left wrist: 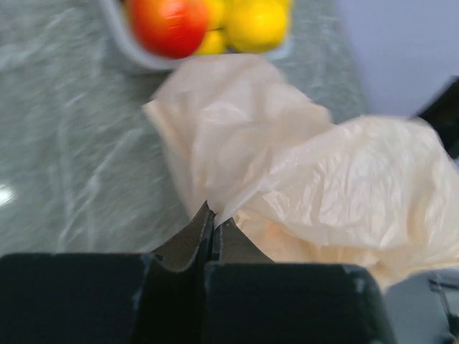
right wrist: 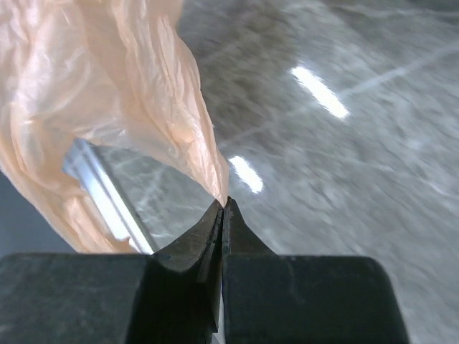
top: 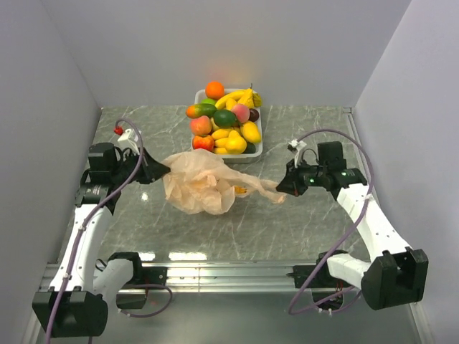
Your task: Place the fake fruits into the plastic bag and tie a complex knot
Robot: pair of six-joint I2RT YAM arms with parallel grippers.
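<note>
- The thin, crinkly, translucent pale peach plastic bag (top: 201, 185) is held up above the grey-green marbled table (top: 301, 222), near the middle of the top view. It sits between the two arms.
- Its main body is a loose, crumpled heap with many soft folds. From the heap's 3 o'clock side a narrow twisted strip of the same film stretches away towards the right arm.
- A small orange-yellow patch shows where the strip leaves the heap. I cannot tell whether it is print or something inside the bag.
- The left gripper (top: 161, 172) meets the bag at its 9 o'clock edge. In the left wrist view its dark fingers (left wrist: 193, 240) are pressed together, and peach film (left wrist: 344, 193) billows up right from their tips. They pinch the bag's edge.
- The right gripper (top: 281, 190) is at the 3 o'clock end of the strip. In the right wrist view its fingers (right wrist: 201, 240) are closed tight, and the strip (right wrist: 143, 86) narrows to a point nipped between the tips.
- The small, glossy fake fruits (top: 224, 118) are piled in a white rectangular plastic tray (top: 257, 150) just beyond the bag, at its 12 o'clock. An orange, yellow bananas, a green fruit and red-yellow peaches can be made out.
- In the left wrist view a red-yellow fruit (left wrist: 168, 25) and a yellow one (left wrist: 254, 21) sit at 12 o'clock behind the tray's rim (left wrist: 136, 57), blurred.
</note>
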